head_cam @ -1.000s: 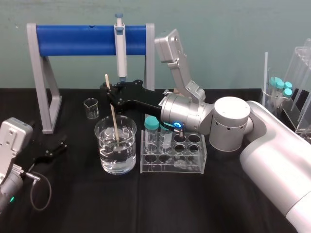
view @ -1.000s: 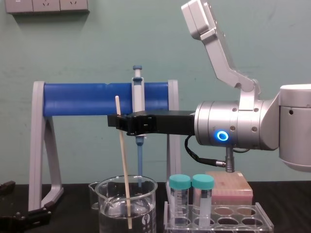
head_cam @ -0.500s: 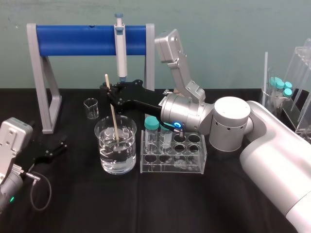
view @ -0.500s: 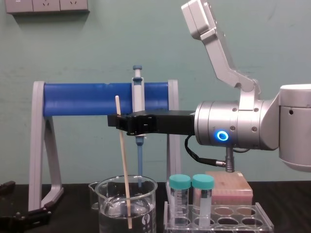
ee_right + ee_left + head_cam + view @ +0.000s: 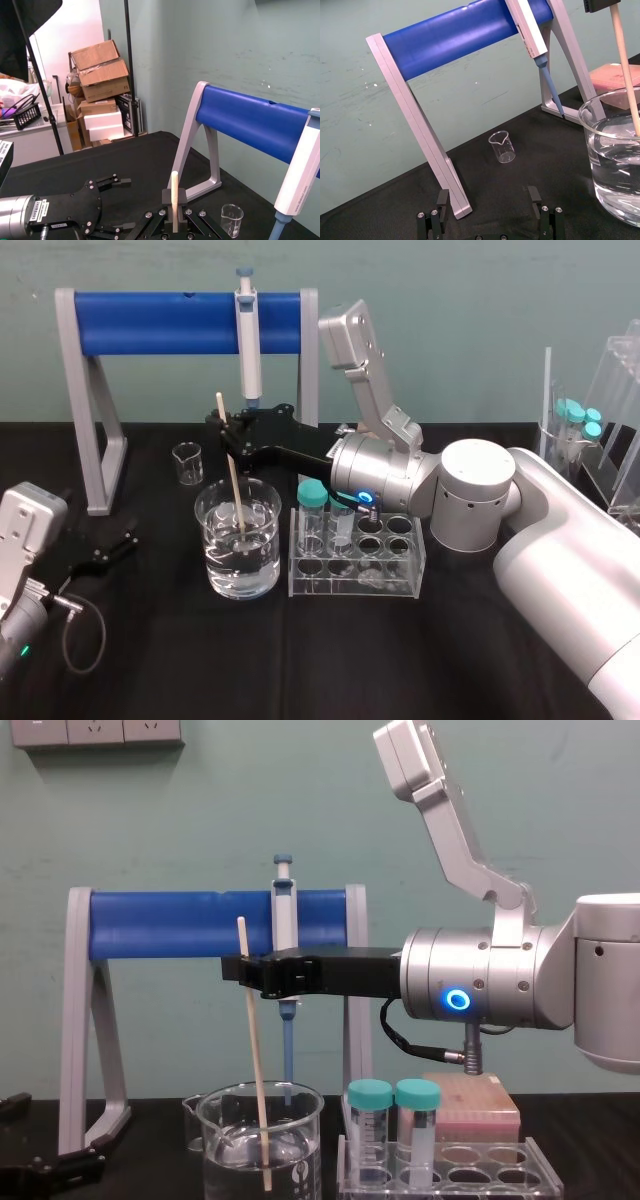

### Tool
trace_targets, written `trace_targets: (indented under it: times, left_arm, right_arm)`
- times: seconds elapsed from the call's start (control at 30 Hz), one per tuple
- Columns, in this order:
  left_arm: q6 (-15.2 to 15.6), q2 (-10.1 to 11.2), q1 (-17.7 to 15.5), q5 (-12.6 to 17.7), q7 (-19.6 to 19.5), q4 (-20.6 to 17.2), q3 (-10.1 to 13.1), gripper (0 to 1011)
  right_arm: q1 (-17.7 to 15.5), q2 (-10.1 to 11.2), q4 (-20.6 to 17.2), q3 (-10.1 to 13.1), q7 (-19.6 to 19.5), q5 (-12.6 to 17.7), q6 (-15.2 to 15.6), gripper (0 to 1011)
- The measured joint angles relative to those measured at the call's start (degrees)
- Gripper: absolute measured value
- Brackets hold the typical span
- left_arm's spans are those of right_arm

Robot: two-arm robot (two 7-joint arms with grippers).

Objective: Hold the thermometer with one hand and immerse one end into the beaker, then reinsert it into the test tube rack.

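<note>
The thermometer (image 5: pixel 231 465), a thin cream-white rod, stands nearly upright with its lower end in the water of the large glass beaker (image 5: pixel 262 558). My right gripper (image 5: pixel 226 430) reaches in from the right and is shut on the rod's upper part, well above the beaker's rim. From the chest view the thermometer (image 5: pixel 254 1060) leans slightly, its tip low inside the beaker (image 5: pixel 300 1135). The clear test tube rack (image 5: pixel 390 585) with two teal-capped tubes stands just right of the beaker. My left gripper (image 5: pixel 112 546) rests open on the black table at the left.
A grey stand with a blue bar (image 5: pixel 150 322) spans the back, with a grey-and-blue pipette (image 5: pixel 247 330) hanging on it behind the beaker. A small glass beaker (image 5: pixel 187 462) sits under the bar. A pink box (image 5: pixel 470 1095) lies behind the rack. More tubes (image 5: pixel 580 420) stand far right.
</note>
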Motion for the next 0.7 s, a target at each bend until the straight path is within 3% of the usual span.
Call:
trace_targets:
  times: [0.7]
  left_arm:
    - [0.0,0.0,0.0,0.0,0.0,0.0,0.0,1004]
  right_arm:
    - [0.0,0.0,0.0,0.0,0.0,0.0,0.01,53]
